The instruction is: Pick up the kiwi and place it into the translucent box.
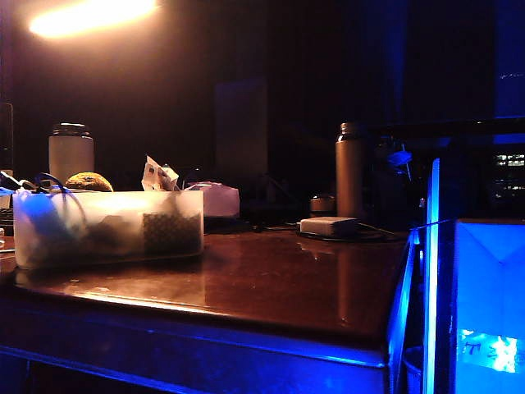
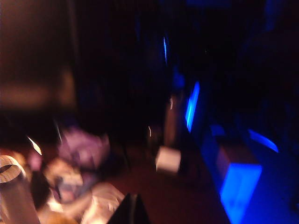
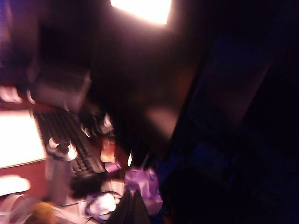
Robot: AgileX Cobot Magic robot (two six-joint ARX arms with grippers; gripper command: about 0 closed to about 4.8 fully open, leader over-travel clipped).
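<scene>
Resting atop the translucent box (image 1: pixel 107 226) at left, the kiwi (image 1: pixel 89 181) appears delivered; right gripper (image 3: pixel 131 207) clenched empty, left gripper (image 2: pixel 131 210) likewise; retreat presumably follows.

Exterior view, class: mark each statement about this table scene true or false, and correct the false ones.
1. The kiwi shows above the rim of the translucent box. True.
2. The translucent box stands at the right end of the table. False: it stands at the left end.
3. A tall metal bottle stands upright behind the small flat white box. True.
4. The white jar with dark lid lies on its side. False: it stands upright behind the translucent box.
5. An end effector grips the kiwi in this view. False: no arm or end effector shows in the exterior view; the right end effector is shut.
</scene>
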